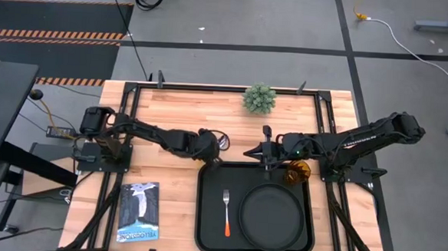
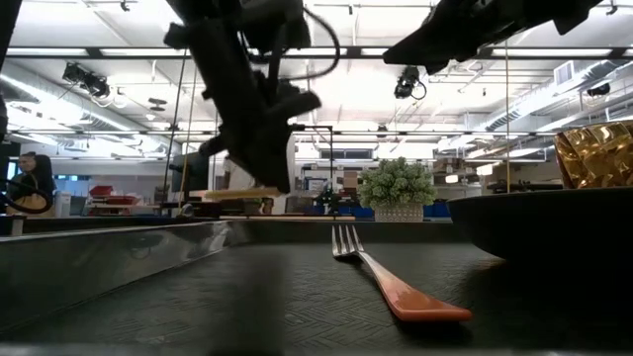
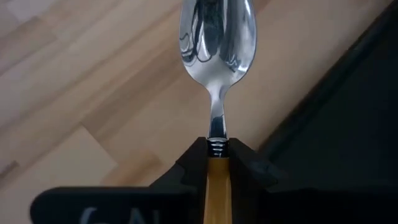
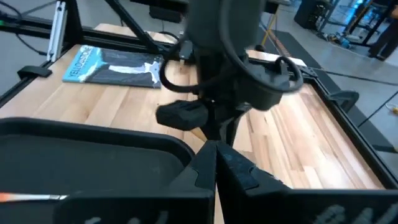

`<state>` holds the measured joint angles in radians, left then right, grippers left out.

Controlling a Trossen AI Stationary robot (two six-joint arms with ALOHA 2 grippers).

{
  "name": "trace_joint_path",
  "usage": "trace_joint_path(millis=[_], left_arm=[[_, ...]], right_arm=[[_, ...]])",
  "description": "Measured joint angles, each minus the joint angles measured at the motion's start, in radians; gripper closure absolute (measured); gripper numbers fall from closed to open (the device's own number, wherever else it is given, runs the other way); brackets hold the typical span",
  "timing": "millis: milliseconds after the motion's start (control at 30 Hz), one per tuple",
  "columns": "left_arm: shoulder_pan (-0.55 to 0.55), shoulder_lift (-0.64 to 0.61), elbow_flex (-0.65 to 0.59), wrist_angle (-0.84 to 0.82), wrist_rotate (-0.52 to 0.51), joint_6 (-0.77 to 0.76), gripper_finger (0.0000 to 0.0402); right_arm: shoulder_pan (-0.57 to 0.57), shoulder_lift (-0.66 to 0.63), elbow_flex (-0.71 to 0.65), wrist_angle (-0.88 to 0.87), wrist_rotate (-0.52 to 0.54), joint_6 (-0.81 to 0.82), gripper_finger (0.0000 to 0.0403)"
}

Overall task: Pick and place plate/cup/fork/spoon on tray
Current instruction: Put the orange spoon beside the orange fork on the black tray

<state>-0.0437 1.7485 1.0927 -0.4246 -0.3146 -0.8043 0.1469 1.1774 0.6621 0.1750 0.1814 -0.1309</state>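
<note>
I have the left gripper (image 1: 211, 149) pinching the spoon (image 3: 217, 37) by its orange handle, just below the neck, with the silver bowl sticking out ahead of the fingers; it hangs over the wooden table (image 1: 179, 108) right at the tray's (image 1: 211, 217) far left corner, not yet over the black surface. The spoon looks light and stiff, but the thin glossy handle could swivel in a narrow pinch, so holding it close to the neck seems sensible to me. The fork (image 1: 225, 212) already lies on the tray's left half, the plate (image 1: 272, 212) sits on its right half, and the amber cup (image 1: 297, 172) stands at the far right corner. My right gripper (image 1: 266, 153) waits with fingers pressed together, empty, above the tray's far edge.
</note>
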Motion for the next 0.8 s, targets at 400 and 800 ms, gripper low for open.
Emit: trace_joint_path(millis=[400, 800], left_arm=[[-0.239, -0.001, 0.048, 0.016, -0.234, -0.46, 0.0347], [-0.394, 0.038, 0.047, 0.299, -0.383, -0.624, 0.0347]], right_arm=[[0.082, 0.0, -0.038, -0.022, -0.009, -0.026, 0.0393], [0.311, -0.06, -0.24, 0.196, 0.01, 0.084, 0.0394]])
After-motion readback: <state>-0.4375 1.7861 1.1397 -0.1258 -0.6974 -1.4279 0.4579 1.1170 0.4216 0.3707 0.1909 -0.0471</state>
